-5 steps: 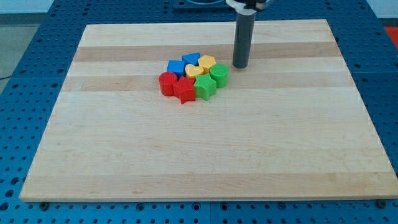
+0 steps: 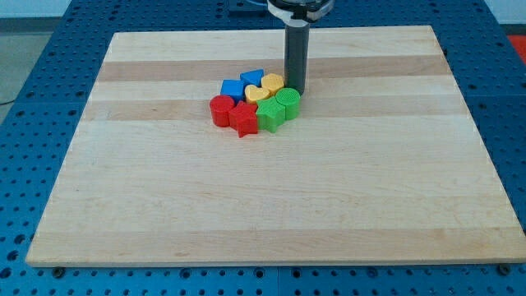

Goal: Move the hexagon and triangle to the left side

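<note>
Tool: plain rod, nothing to spread or pinch. My tip (image 2: 295,90) sits upper centre on the table (image 2: 164,205), at the right edge of the yellow block (image 2: 274,82), possibly the hexagon. Blue triangle (image 2: 253,79) lies just left. Recommended: a slow, straight leftward push, clear of the green round block (image 2: 288,102).

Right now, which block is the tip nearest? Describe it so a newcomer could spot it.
On the wooden board, a tight cluster of coloured blocks sits above centre. At the cluster's right edge is the green cylinder, just below my tip. Its round ribbed top sets it apart from the green star at its lower left and the yellow blocks above.
</note>
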`<state>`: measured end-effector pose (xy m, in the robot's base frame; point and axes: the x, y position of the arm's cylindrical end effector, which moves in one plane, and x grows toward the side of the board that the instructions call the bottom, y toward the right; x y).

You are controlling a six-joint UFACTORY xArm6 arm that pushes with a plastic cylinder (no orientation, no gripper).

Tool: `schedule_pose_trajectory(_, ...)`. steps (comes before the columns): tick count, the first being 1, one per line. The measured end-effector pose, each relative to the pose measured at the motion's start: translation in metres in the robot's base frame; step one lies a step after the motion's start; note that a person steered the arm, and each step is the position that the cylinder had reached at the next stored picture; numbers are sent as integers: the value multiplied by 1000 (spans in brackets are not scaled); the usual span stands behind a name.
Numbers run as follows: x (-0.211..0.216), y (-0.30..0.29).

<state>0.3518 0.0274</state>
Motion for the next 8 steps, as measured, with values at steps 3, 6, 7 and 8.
schedule_pose_trajectory(3,-19,-51)
schedule_pose_trajectory(6,-61,-94)
schedule_pose_trajectory(7,-59,-105)
schedule_pose_trajectory(8,-47,-113)
